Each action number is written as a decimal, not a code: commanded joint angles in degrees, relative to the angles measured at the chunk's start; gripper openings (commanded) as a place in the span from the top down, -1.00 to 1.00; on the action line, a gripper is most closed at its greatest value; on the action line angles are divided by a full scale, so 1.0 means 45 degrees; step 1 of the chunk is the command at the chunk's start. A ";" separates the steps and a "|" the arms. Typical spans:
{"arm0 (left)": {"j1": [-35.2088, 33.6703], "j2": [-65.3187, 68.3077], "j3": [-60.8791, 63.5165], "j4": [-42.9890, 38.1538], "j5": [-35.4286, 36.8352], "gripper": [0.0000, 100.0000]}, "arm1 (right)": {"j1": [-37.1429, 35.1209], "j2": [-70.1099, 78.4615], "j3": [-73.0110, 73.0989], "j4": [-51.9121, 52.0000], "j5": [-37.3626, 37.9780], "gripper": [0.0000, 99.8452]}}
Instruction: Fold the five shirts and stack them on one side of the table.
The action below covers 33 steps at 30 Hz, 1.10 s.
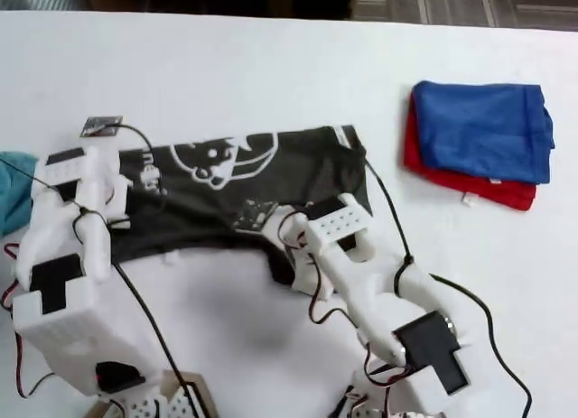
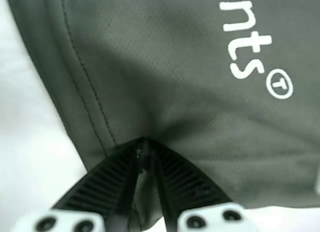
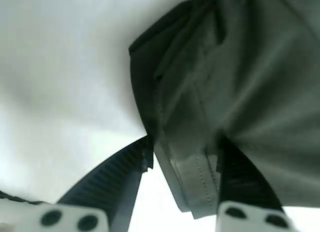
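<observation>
A black shirt (image 1: 235, 188) with white print lies spread across the middle of the white table (image 1: 226, 66). My left gripper (image 1: 116, 218) is at the shirt's left edge. In the left wrist view the left gripper (image 2: 143, 154) is shut on the shirt (image 2: 175, 66), pinching fabric just inside a stitched hem. My right gripper (image 1: 293, 251) is at the shirt's near right corner. In the right wrist view the right gripper (image 3: 185, 157) stands open, with a thick fold of the shirt (image 3: 240, 91) lying loosely between its fingers. A folded blue shirt (image 1: 483, 129) rests on a folded red shirt (image 1: 470, 185) at the right.
A teal cloth (image 1: 11, 197) pokes in at the table's left edge. Cables (image 1: 135, 292) trail from both arms over the near part of the table. The table's far edge (image 1: 271, 16) runs along the back.
</observation>
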State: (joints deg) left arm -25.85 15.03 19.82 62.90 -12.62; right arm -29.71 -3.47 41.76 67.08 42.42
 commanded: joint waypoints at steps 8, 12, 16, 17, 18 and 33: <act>0.0078 -0.0156 0.0049 -0.0352 -0.0059 0.95 | -0.0205 0.0674 0.0078 -0.0127 0.0000 0.59; 0.0078 -0.0156 0.0049 -0.0352 -0.0059 0.95 | -0.0244 0.1006 0.0039 0.0029 0.0000 0.59; 0.0078 -0.0156 0.0049 -0.0352 -0.0078 0.95 | -0.0244 0.1123 -0.0020 -0.0029 0.0000 0.59; 0.0078 -0.0156 0.0049 -0.0352 -0.0078 0.95 | -0.0205 0.1123 -0.0020 -0.0029 0.0020 0.59; 0.0078 -0.0156 0.0049 -0.0352 -0.0078 0.95 | -0.0147 0.1123 -0.0020 -0.0029 0.0020 0.61; 0.0078 -0.0156 0.0107 -0.0352 -0.0098 0.95 | 0.0440 0.0967 -0.1680 0.1123 0.0098 0.96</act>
State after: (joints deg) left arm -25.85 14.95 20.18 62.73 -12.62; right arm -29.01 1.19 37.54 69.10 42.42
